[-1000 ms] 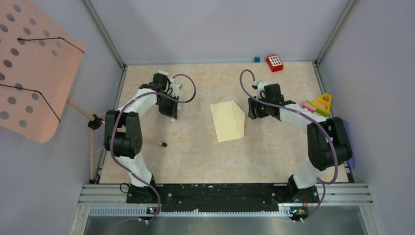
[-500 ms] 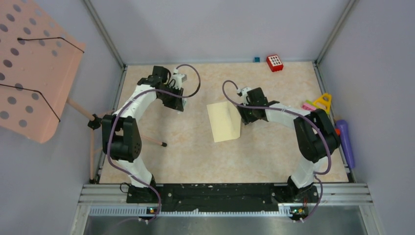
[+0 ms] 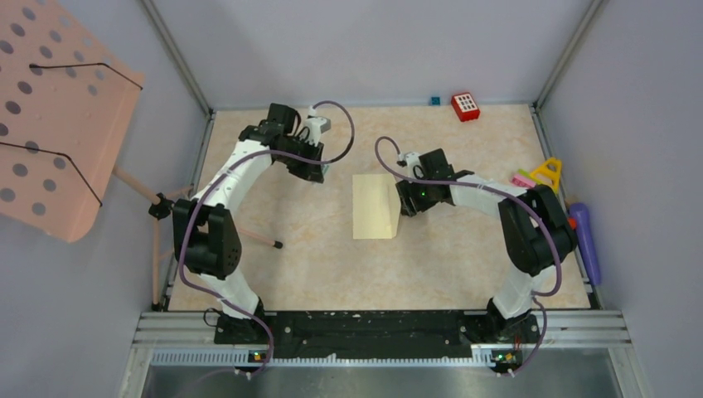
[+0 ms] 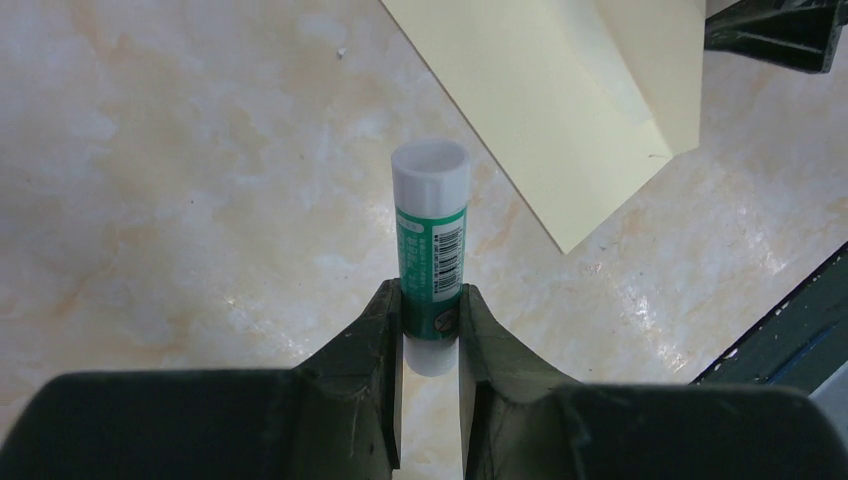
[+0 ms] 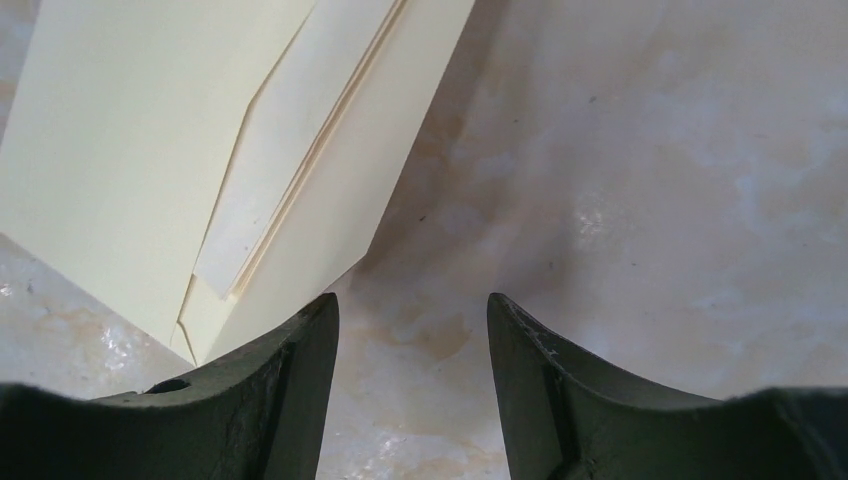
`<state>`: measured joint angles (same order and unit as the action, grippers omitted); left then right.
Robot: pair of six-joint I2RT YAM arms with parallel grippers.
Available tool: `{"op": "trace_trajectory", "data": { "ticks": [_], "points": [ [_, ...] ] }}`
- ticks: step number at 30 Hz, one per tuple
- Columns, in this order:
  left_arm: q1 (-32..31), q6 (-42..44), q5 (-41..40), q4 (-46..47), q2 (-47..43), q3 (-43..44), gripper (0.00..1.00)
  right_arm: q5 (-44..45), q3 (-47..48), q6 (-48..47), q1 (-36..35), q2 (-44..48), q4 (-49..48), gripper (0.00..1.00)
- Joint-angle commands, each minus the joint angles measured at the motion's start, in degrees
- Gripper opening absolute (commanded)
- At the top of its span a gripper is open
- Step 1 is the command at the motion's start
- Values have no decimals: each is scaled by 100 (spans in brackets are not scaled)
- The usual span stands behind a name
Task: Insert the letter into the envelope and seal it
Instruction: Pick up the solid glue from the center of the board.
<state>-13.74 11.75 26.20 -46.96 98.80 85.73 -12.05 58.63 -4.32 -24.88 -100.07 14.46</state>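
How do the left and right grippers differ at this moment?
The left gripper is shut on a green-and-white glue stick; the right gripper is open and empty. The left gripper is apart from the envelope; the right gripper is right beside it. Both face the table.

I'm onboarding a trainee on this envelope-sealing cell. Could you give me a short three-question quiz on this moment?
1. True or false: the left tool grips a glue stick.
2. The right tool is: A) open and empty, B) shut on the glue stick, C) shut on a pen.
3. Fill in: the tool nearer the envelope is the ____ one.

Key: 1 true; 2 A; 3 right.
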Motion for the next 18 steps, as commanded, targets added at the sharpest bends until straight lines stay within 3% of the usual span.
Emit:
{"op": "trace_trajectory", "data": {
  "ticks": [1, 6, 10, 14, 18],
  "points": [
    [-77, 80, 189, -41, -152, 413, 0, -629, 215, 43, -52, 283, 58, 56],
    [-288, 86, 229, -43, -215, 497, 0, -406, 575, -118, 100, 461, 519, 56],
    [-582, 39, 353, 119, -187, 556, 0, -884, 677, 63, 864, 1025, 607, 56],
    [-973, 54, 656, 252, -41, 782, 0, -2213, 601, 299, 1522, 1639, 288, 58],
    [-1319, 81, 1166, 297, 135, 1038, 0, -3810, 785, 772, 1609, 1916, 30, 59]
  ]
}}
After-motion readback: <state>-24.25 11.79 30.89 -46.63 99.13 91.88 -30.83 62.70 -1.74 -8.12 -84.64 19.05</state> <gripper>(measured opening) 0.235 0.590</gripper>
